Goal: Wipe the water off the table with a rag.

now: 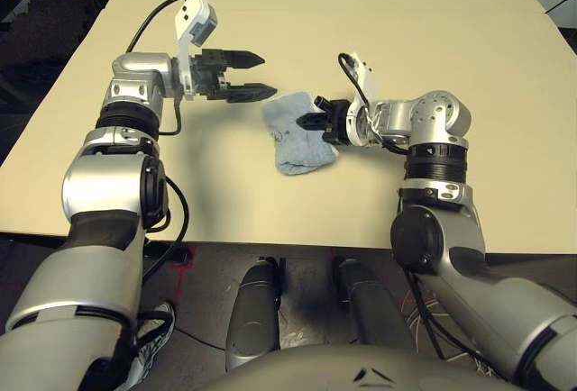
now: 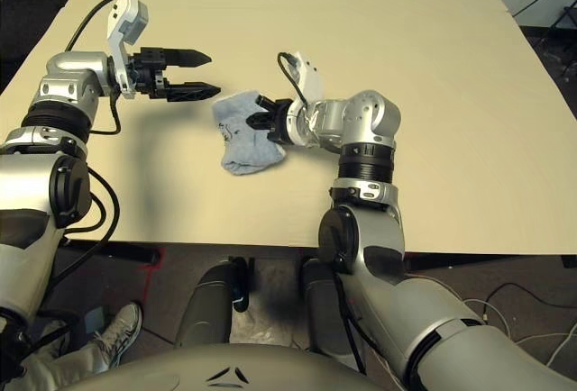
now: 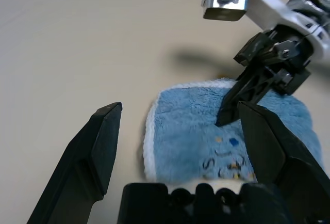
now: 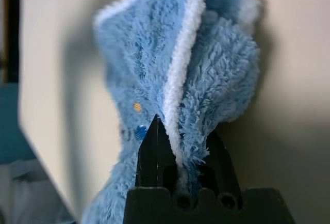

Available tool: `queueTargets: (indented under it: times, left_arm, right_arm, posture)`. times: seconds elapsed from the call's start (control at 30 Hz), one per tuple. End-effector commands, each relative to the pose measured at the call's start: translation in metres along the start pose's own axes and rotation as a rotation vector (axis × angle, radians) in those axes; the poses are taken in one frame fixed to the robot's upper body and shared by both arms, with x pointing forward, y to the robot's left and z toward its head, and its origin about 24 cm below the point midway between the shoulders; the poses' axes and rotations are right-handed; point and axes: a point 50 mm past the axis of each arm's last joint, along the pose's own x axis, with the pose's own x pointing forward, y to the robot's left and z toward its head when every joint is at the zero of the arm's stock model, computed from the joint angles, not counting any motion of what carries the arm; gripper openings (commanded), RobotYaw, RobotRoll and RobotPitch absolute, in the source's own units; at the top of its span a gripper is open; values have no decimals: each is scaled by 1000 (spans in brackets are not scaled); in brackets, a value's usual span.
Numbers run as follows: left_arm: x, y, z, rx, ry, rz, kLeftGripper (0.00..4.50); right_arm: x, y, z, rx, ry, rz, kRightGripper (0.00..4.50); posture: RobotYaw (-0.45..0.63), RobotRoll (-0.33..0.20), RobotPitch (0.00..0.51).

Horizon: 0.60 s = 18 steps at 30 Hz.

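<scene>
The light blue rag (image 1: 290,139) lies crumpled on the cream table (image 1: 406,31), near its front middle. My right gripper (image 1: 308,122) comes in from the rag's right side and is shut on the rag, pinching a raised fold along its whitish edge strip (image 4: 180,95). Just left of the rag, my left gripper (image 1: 258,75) hovers open with nothing between its fingers (image 3: 100,146), pointing toward the cloth (image 3: 191,136). The left wrist view also takes in the right gripper (image 3: 242,97) pressing into the rag. I cannot make out any water droplets on the tabletop.
The table's front edge (image 1: 270,245) runs close below the rag. Bare tabletop spreads beyond and to the right of the grippers. Dark foam mats (image 1: 45,13) lie on the floor past the left edge, and a shoe (image 2: 117,328) sits in front of the table.
</scene>
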Motion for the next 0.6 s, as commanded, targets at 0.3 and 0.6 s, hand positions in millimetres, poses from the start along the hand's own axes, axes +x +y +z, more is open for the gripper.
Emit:
queueTargets:
  times: [0.3, 0.6]
  left_arm:
    - [5, 0, 2, -3, -13, 3, 4500]
    - [10, 0, 5, 2, -13, -2, 4500]
  right_arm:
    - [-63, -79, 24, 12, -147, -313, 53]
    - [-91, -62, 65, -19, -278, -285, 53]
  posture:
    - [-15, 0, 206]
    - [-33, 0, 201]
